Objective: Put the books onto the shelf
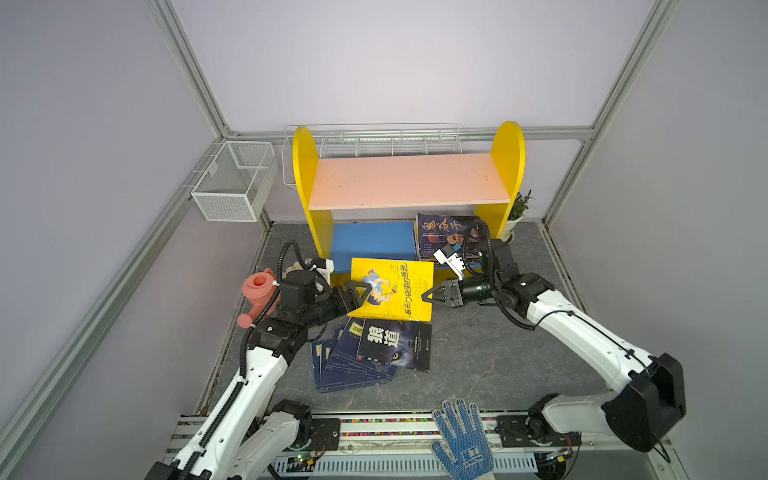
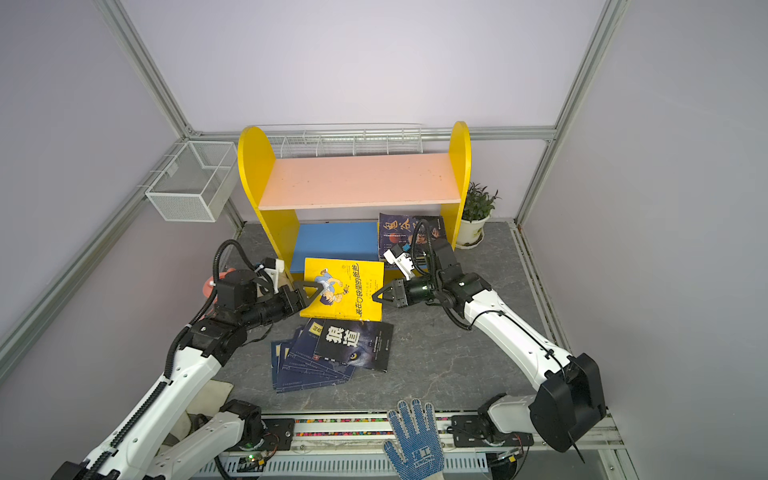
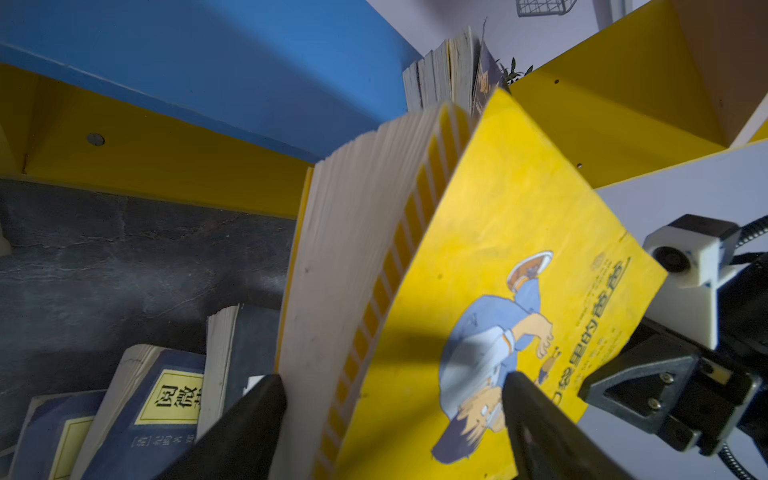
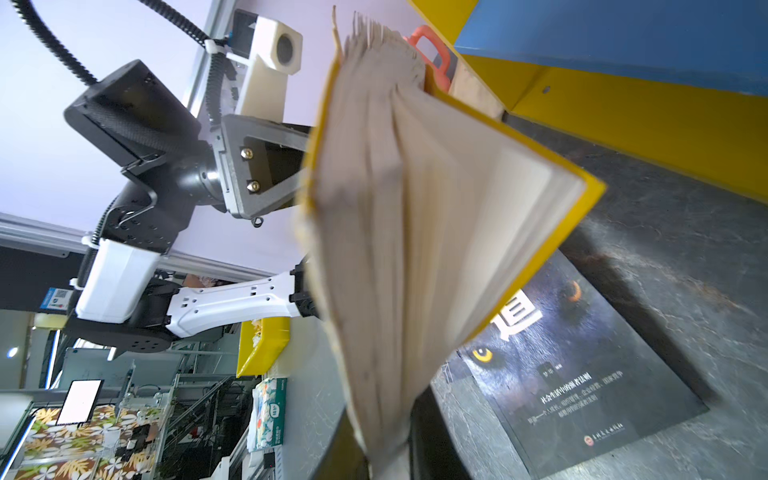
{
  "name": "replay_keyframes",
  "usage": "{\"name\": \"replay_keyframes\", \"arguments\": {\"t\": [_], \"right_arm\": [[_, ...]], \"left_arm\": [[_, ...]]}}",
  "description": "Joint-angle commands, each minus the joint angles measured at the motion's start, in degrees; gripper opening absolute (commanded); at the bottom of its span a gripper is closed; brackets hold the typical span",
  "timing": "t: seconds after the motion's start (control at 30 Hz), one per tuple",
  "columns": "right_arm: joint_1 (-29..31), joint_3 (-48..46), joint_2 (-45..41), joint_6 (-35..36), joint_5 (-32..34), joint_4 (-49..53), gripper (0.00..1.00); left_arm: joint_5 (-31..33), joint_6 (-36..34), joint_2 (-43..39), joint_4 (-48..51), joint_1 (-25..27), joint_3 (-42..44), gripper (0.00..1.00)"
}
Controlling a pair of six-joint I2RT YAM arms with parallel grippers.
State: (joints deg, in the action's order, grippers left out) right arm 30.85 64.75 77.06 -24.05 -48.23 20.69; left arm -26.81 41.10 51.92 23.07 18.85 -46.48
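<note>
One wrist view shows left fingers (image 3: 257,415) gaping astride yellow book (image 3: 519,249), right fingers (image 3: 648,386) pinching.

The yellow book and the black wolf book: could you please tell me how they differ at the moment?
The yellow book is raised and tilted, pinched by the right claw; the black book lies flat on the navy books. The yellow book's pages fan open; the black book is closed. Both are paperbacks not yet on the shelf.

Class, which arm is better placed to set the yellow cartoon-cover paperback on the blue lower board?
Right, likely: the right hand grips the yellow cartoon-cover paperback near the blue lower board; the left hand stands open.
</note>
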Motion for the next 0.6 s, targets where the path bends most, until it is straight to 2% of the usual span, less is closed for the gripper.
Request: {"name": "replay_keyframes", "arguments": {"t": [0.0,0.07,0.2,0.37,0.43,0.57], "right_arm": [[-0.1,3.1,0.0,0.1,-6.5,-5.3,0.06],[0.0,3.7,0.9,0.4,-6.7,-5.2,0.06],[0.0,4.7,2.5,1.1,-5.9,-4.2,0.06],[-0.3,4.4,3.6,-0.4,-4.0,-5.8,0.06],[-0.6,4.4,3.8,-0.9,-3.1,-6.2,0.06],[-1.7,3.9,3.4,-2.5,-1.4,-7.3,0.06]], "left_arm": [[-6.5,3.8,-0.6,-4.1,-0.2,1.3,0.84],[-8.2,5.0,-0.5,-6.6,-0.2,2.2,0.82],[-10.2,7.1,-0.4,-11.6,-0.2,4.3,0.48],[-14.3,12.8,0.8,-24.0,-0.1,8.0,0.07],[-14.4,13.8,1.0,-26.3,0.1,8.5,0.0],[-13.4,12.6,-0.3,-25.9,0.4,7.8,0.0]]}}
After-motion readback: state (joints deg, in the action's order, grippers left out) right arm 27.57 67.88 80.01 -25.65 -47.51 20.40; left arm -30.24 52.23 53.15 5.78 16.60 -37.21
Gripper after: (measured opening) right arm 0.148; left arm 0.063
